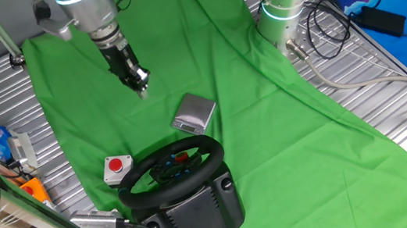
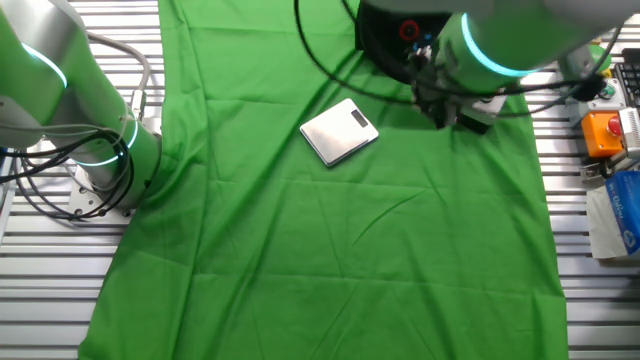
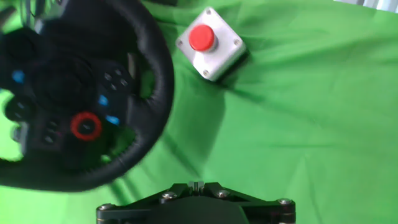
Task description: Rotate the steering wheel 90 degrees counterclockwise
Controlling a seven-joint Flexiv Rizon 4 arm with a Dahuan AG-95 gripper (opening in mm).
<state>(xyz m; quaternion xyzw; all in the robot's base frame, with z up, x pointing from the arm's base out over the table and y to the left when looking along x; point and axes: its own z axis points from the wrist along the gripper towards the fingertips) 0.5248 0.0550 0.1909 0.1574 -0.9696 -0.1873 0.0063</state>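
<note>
a green cloth (image 2: 330, 230) covers most of the ribbed metal table (image 2: 40, 290). a grey digital scale lies flat on it near the top. the arm (image 2: 520, 40) reaches in from the upper right, hiding most of the wheel (image 2: 385, 35) behind it. a second arm's base (image 2: 90, 150) stands at the left, cables (image 2: 40, 190) beside it.

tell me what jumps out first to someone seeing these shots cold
The bright green cloth draped over the ribbed metal table grabs the eye first. Next is the steering wheel, black with red and blue hub buttons, on its bulky base at the near edge in one fixed view, with a small red push-button beside it and a grey digital scale just behind. The gripper hangs above the cloth, away from the wheel.
</note>
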